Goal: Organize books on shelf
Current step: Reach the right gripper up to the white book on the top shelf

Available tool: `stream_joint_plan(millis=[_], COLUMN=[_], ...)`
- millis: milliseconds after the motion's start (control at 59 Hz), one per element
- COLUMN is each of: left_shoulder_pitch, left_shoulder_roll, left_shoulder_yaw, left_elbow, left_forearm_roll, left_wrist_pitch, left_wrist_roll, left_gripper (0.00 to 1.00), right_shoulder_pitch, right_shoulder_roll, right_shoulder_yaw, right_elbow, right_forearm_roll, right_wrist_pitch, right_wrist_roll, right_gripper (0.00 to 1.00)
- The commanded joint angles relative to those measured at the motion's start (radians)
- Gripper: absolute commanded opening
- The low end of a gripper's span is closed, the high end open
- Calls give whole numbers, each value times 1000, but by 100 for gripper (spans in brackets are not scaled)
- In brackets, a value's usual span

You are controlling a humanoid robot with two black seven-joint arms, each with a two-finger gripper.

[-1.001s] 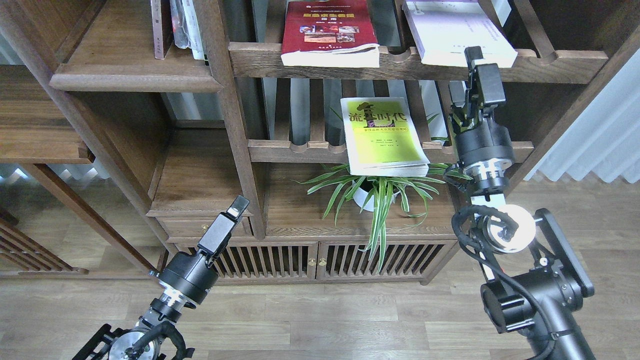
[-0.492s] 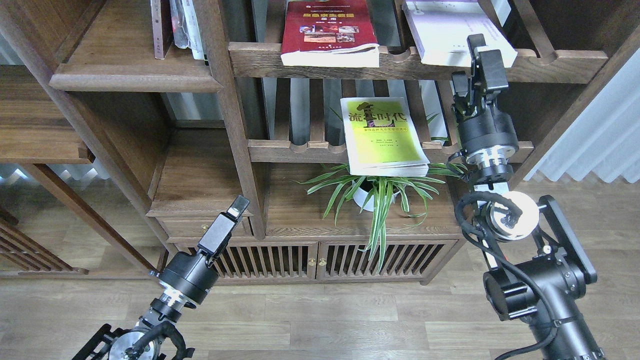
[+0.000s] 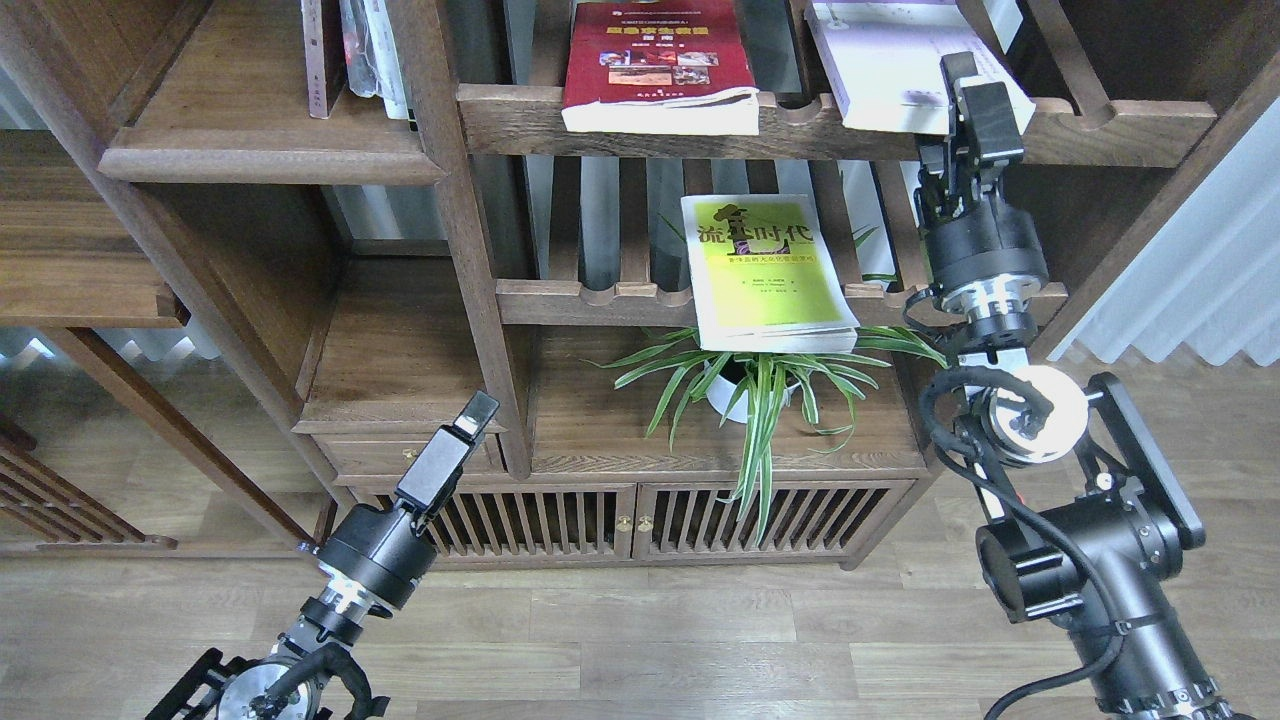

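Our right gripper (image 3: 960,85) sits at the white-lavender book's (image 3: 900,60) near edge, grip probably unclear; we'd clamp squarely before lifting.

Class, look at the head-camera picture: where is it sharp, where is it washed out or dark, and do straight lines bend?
Head view: the yellow-green book is sharp, its big characters crisp; the white-lavender book looks pale and washed out; the upper-right recess behind the right gripper is dark, so its fingers blend together; shelf posts splay outward toward the picture's edges, suggesting a wide-angle lens.
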Motion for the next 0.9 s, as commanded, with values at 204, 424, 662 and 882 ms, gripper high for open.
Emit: stream_joint_plan(millis=[204,424,662,882], left_shoulder_pitch=[2,2,2,2], left_shoulder_roll=[0,0,0,0], left_shoulder_yaw=[0,0,0,-3], left_elbow=[0,-1,-1,-1], left_forearm_roll=[-1,1,1,-1], left_wrist_pitch=[0,0,0,0], left_wrist_roll=[0,0,0,0], left_gripper=[100,100,100,100], right_shoulder_pitch=[20,22,8,10], right_shoulder_roll=[-18,-26,-25,-105], right_shoulder_yaw=[-5,-5,-2,-108], right_elbow=[-13,-13,-7,-5], right_forearm_roll=[0,0,-2,-22], right_wrist_pitch=[-17,-21,69,106], right_wrist_roll=[-2,-2,9,-6], right_gripper=[86,83,17,4])
